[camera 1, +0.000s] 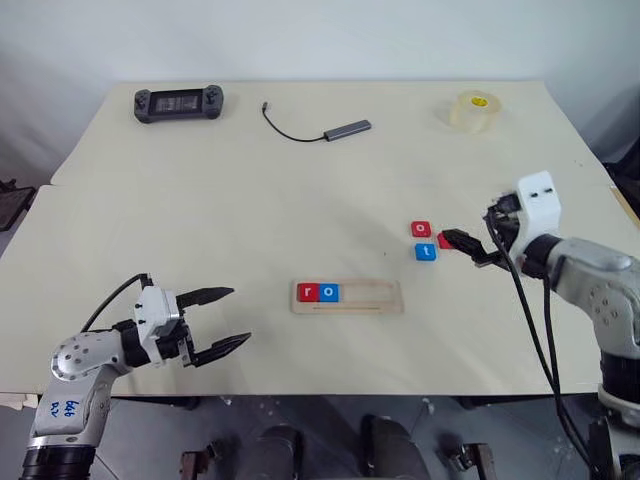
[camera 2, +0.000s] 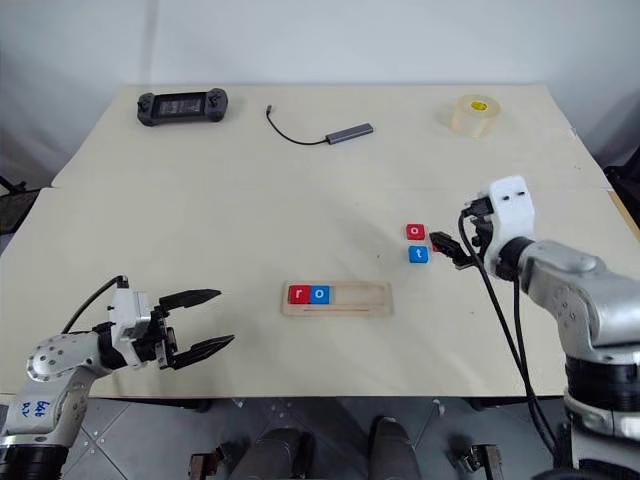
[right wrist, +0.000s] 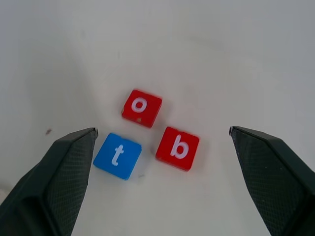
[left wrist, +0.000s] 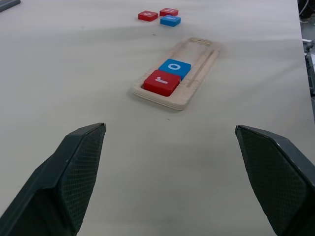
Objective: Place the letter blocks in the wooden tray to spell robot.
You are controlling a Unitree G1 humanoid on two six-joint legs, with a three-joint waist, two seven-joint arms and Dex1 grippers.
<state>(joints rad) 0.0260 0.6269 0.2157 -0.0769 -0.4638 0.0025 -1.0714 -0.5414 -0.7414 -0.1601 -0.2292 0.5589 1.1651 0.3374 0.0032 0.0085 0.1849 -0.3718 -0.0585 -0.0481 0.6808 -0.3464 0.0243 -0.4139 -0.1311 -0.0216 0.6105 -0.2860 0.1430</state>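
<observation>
Hovering released, my right claw [right wrist: 160,184] spreads wide over three loose blocks: red o [right wrist: 141,107], blue t [right wrist: 117,155] at its 7 o'clock, red b [right wrist: 177,148] at its 5. My left claw [camera 1: 222,320] gapes empty. The tray [camera 1: 385,297] holds red r [camera 1: 307,292] and blue o [camera 1: 329,292].

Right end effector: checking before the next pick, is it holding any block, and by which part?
Nothing is held. The right end effector is open above the b block.

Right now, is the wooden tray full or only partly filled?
Partly filled: the wooden tray holds only the red r and blue o at one end.
</observation>
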